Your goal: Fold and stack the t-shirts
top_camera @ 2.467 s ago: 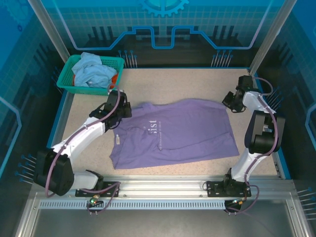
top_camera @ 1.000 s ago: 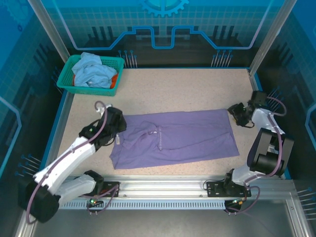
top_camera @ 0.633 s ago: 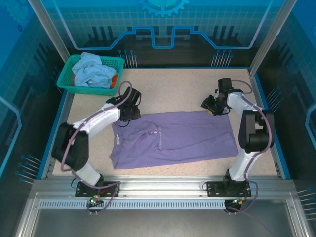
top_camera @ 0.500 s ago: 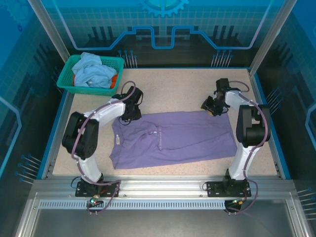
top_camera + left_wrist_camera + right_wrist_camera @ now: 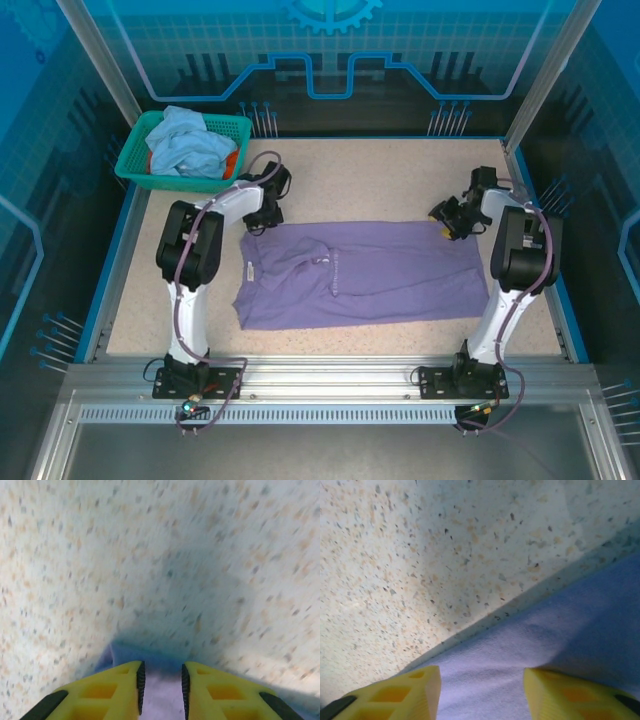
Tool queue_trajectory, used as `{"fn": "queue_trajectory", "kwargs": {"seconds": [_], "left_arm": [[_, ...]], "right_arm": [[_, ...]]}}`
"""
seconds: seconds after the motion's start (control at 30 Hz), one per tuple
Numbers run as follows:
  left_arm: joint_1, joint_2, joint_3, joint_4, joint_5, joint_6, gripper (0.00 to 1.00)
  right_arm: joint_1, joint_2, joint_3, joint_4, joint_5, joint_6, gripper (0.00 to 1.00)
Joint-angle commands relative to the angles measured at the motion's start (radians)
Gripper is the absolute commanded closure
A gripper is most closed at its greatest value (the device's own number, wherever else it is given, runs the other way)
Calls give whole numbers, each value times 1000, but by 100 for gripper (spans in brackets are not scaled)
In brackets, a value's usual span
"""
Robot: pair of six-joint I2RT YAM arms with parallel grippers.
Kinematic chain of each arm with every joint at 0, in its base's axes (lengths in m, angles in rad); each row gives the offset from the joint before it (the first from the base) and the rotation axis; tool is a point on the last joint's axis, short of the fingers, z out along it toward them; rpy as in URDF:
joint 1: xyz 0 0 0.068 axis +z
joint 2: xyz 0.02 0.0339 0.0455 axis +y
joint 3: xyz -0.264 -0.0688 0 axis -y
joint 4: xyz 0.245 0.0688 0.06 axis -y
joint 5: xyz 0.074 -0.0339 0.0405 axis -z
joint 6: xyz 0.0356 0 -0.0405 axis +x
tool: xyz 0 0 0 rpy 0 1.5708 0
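A lavender t-shirt (image 5: 360,275) lies folded lengthwise across the middle of the table, its white lettering near the fold. My left gripper (image 5: 262,214) sits at the shirt's far left corner. In the left wrist view its yellow fingers (image 5: 115,690) stand close together with lavender cloth (image 5: 161,700) filling the narrow gap between the pads. At the far right corner my right gripper (image 5: 450,222) is open, and in its wrist view the wide-apart fingers (image 5: 415,690) straddle flat cloth (image 5: 560,630). A light-blue t-shirt (image 5: 185,145) and an orange one (image 5: 232,160) lie in the basket.
The teal mesh basket (image 5: 150,172) stands at the back left corner. Bare speckled tabletop (image 5: 380,180) runs behind the shirt. A raised blue border (image 5: 118,260) lines the table's sides, and a metal rail (image 5: 330,375) runs along the near edge.
The folded shirt's far edge went from held up to laid down, then the shirt shifted slightly right. Both grippers moved to its far corners. The right jaws have widened.
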Motion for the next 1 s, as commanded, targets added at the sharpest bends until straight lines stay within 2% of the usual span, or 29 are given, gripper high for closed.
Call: {"fn": "queue_trajectory", "kwargs": {"seconds": [0.0,0.07,0.17,0.23,0.3,0.37,0.43,0.53,0.6,0.73,0.97], "left_arm": [[7,-12,85,-67,-27,41,63],[5,-55,114,-86,4,43,52],[-11,-167,87,-72,59,43,43],[-27,-254,25,-43,134,28,40],[-41,-345,-76,13,247,-9,39],[-45,-447,-225,89,345,-75,39],[-43,-530,-347,129,378,-121,39],[-34,-619,-516,199,425,-168,42],[-15,-639,-596,237,450,-193,48],[19,-620,-667,335,523,-214,55],[32,-511,-637,437,551,-186,57]], "right_arm": [[20,-68,-52,42,29,4,39],[55,-156,-86,80,42,-3,35],[127,-297,-176,186,30,-5,30],[201,-358,-222,275,-10,-12,23],[307,-357,-213,319,-69,-32,23],[433,-276,-108,248,-117,-91,30],[535,-186,10,158,-101,-147,38],[640,-72,125,108,-92,-184,40],[682,4,200,70,-98,-190,45],[755,117,310,14,-94,-210,49],[814,233,414,-72,-69,-244,47]]}}
